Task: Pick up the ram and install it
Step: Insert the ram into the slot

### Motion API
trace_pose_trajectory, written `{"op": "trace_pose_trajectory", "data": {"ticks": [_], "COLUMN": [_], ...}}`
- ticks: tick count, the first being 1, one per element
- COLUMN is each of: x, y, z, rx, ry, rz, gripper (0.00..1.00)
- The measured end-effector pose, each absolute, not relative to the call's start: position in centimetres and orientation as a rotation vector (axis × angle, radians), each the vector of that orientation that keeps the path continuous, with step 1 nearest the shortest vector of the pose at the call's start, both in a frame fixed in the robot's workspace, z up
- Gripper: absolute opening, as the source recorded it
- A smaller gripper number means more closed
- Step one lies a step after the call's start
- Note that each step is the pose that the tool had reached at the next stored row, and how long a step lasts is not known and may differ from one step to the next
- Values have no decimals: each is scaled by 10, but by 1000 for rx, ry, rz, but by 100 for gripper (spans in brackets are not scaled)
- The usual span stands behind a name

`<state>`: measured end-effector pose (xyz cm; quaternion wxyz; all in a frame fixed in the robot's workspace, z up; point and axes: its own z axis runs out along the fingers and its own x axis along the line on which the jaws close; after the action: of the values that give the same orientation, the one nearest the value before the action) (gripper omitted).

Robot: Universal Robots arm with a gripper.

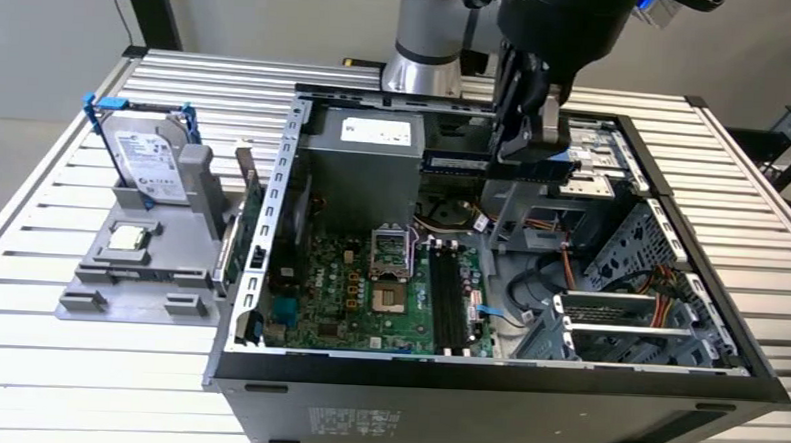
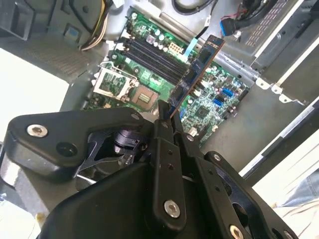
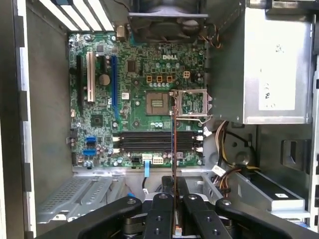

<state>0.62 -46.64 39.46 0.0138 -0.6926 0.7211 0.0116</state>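
The ram [image 2: 197, 69] is pinched near its middle between the closed jaws and juts out on both sides of them, edge toward the motherboard [image 3: 144, 74]. It hangs above the open case [image 1: 496, 371], clear of the black slots [image 3: 154, 141], which lie empty beyond the jaws. The pick-up looks done, but the ram is not yet seated in a slot.
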Motion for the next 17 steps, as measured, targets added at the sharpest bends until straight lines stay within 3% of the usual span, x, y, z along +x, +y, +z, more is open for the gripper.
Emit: {"op": "trace_pose_trajectory", "data": {"ticks": [17], "x": [33], "y": [-464], "z": [395], "rx": [-2143], "ry": [2259], "rz": [36], "gripper": [0]}}
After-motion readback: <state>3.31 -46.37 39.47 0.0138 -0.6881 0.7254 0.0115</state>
